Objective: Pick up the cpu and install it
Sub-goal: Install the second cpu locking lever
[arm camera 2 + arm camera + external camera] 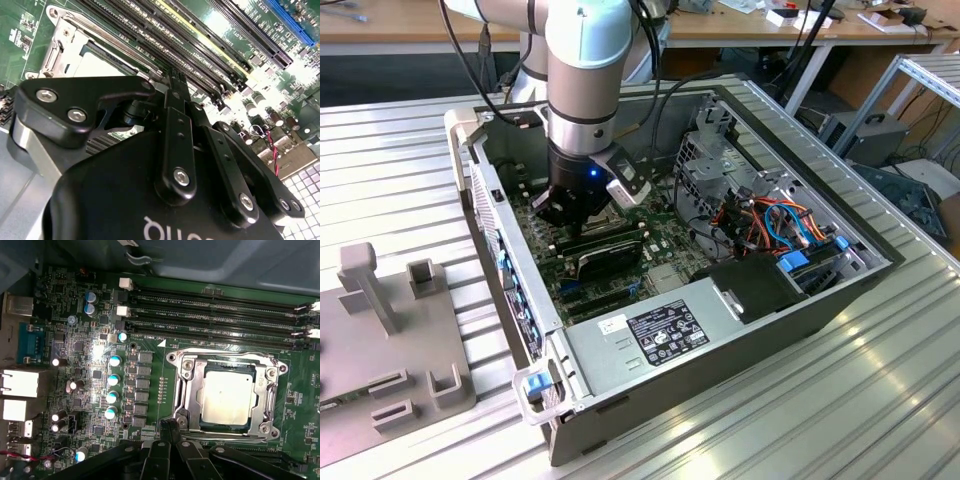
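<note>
The cpu (pixel 227 397), a pale silver-grey square, lies flat inside the socket on the green motherboard (pixel 90 365). The shiny hinged socket frame (pixel 184 390) surrounds it. A pale corner of the cpu (pixel 97 67) also shows in the second wrist view, beyond the black gripper body. My gripper (pixel 168 426) hovers just off the socket's edge, fingertips pressed together with nothing between them. In the exterior view the gripper (pixel 563 212) reaches down into the open computer case over the motherboard.
Long black memory slots (pixel 215 315) run beside the socket. A black card (pixel 605 245) stands on the board near the gripper. The case walls (pixel 480 160), a drive cage (pixel 715 170) and bundled cables (pixel 780 225) hem in the space. A grey fixture plate (pixel 380 340) lies at the exterior view's left.
</note>
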